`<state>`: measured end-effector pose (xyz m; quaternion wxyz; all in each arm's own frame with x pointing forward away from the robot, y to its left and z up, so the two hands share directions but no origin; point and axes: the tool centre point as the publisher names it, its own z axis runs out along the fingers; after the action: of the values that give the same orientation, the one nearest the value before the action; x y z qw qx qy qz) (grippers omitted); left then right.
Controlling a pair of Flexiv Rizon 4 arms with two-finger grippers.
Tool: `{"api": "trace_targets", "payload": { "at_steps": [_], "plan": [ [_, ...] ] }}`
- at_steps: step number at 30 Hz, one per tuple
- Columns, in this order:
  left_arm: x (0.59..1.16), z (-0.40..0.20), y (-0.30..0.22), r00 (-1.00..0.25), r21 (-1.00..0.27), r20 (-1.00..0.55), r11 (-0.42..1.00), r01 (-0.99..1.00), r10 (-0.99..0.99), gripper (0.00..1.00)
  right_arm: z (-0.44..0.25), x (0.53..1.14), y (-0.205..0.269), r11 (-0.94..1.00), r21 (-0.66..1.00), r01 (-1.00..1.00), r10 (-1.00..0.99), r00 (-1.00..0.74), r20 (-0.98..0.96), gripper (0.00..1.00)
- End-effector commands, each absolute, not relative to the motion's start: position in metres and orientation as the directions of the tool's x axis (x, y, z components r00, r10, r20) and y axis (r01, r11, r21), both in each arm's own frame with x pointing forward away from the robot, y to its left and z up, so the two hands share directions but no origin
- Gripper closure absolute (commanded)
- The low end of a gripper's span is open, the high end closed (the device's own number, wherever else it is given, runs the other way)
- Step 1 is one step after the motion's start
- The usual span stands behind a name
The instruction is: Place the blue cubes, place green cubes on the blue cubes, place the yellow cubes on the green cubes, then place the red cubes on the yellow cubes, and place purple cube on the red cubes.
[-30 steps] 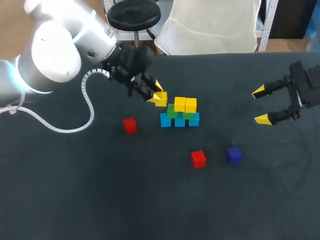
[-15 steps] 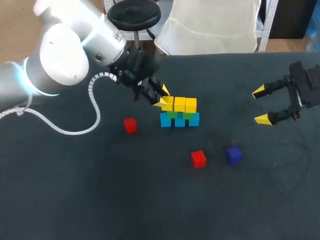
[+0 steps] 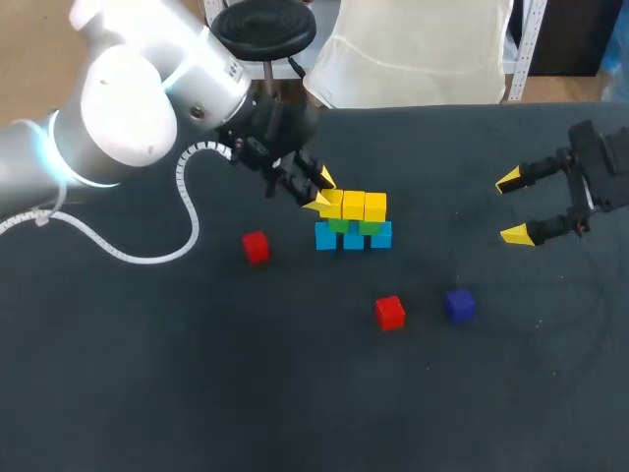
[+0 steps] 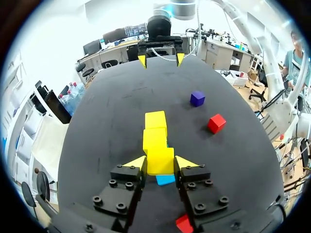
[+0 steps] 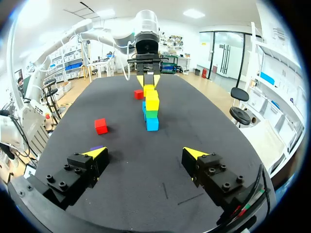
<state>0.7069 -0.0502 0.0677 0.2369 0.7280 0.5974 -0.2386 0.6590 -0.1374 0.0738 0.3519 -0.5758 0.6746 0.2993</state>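
A stack stands mid-table: three blue cubes [image 3: 354, 239] at the bottom, green cubes [image 3: 370, 227] on them, two yellow cubes [image 3: 365, 206] on top. My left gripper [image 3: 318, 191] is shut on a third yellow cube [image 3: 331, 204] at the stack's left end, level with the other yellows. In the left wrist view this cube [image 4: 160, 160] sits between the fingers of my left gripper [image 4: 160, 163], above a blue cube [image 4: 165, 179]. Two red cubes [image 3: 256, 246] [image 3: 390, 312] and a purple cube [image 3: 459, 304] lie loose. My right gripper [image 3: 516, 206] hangs open at the right, holding nothing.
The loose red cube [image 5: 100, 125] and the purple cube [image 5: 96, 147] lie in front of the stack [image 5: 152, 109] and my right gripper [image 5: 146, 154]. The other red cube [image 4: 183, 224] lies under my left wrist. Dark tabletop [image 3: 197, 374] stretches toward the front.
My left gripper carried the yellow cube rightward to the stack's left end, in line with the other yellow cubes, then held still. The right arm has not moved.
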Motion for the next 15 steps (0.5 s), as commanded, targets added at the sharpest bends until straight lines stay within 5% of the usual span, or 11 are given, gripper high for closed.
{"api": "trace_targets", "payload": {
  "at_steps": [1,15],
  "plan": [
    [0.7097,0.0679,-0.0513,0.176,0.057,-0.629,-0.181,0.982,0.757,1.00,0.0729,0.6600,-0.1372,0.156,-0.001,-0.988,-0.565,-0.088,-0.821,0.00],
    [0.7100,0.0666,-0.0514,0.174,0.049,-0.626,-0.185,0.982,0.760,1.00,0.0729,0.6600,-0.1372,0.156,-0.001,-0.988,-0.565,-0.088,-0.821,0.00]
  ]
}}
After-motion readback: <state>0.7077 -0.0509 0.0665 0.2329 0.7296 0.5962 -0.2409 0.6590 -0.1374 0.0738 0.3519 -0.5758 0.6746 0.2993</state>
